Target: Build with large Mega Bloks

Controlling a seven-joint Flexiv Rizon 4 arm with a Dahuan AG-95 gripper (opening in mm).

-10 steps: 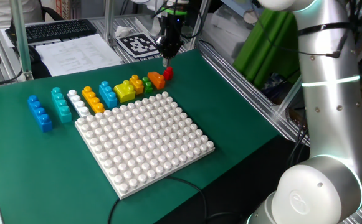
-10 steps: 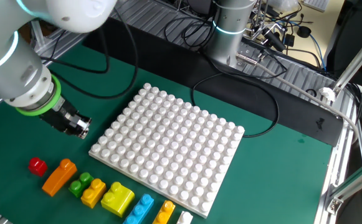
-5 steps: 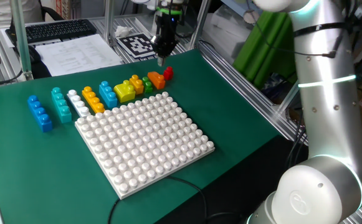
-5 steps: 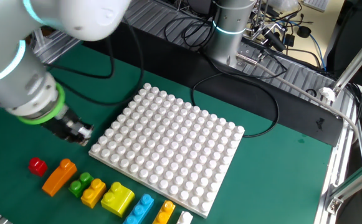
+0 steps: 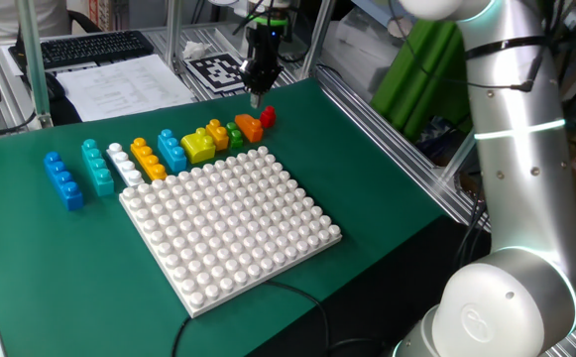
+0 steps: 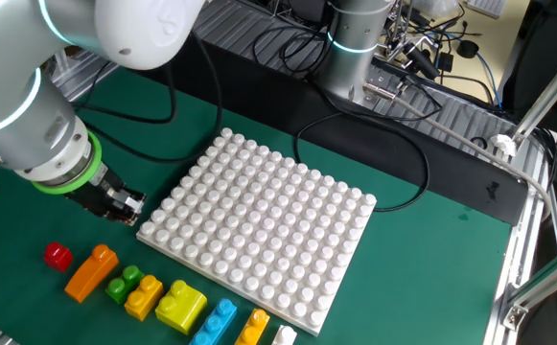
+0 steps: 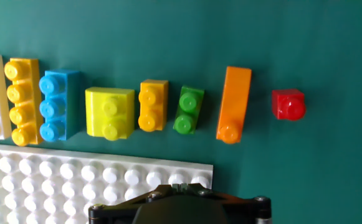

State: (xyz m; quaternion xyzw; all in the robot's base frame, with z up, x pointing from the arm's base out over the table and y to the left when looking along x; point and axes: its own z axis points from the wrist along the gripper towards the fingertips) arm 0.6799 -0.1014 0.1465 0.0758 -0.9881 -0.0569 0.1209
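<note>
The Mega Bloks lie in a row on the green mat behind the baseplate. In the hand view I see a red brick (image 7: 288,104), a long orange one (image 7: 235,102), green (image 7: 188,109), a small yellow-orange one (image 7: 152,104), yellow (image 7: 109,112), blue (image 7: 59,104) and a long yellow-orange one (image 7: 22,101). One fixed view also shows white (image 5: 124,164), teal (image 5: 96,166) and a second blue brick (image 5: 63,180). My gripper (image 5: 256,96) hangs above the mat by the plate's far corner, near the orange and red bricks. It is shut and empty (image 7: 179,185).
The big white studded baseplate (image 5: 230,223) fills the middle of the mat, and its corner lies just under my gripper (image 6: 129,203). A marker card (image 5: 218,71) and papers lie beyond the mat. Cables cross the mat near the robot base (image 6: 350,43).
My gripper has shifted a little away from the red brick, along the row toward the baseplate's corner. The bricks have not moved.
</note>
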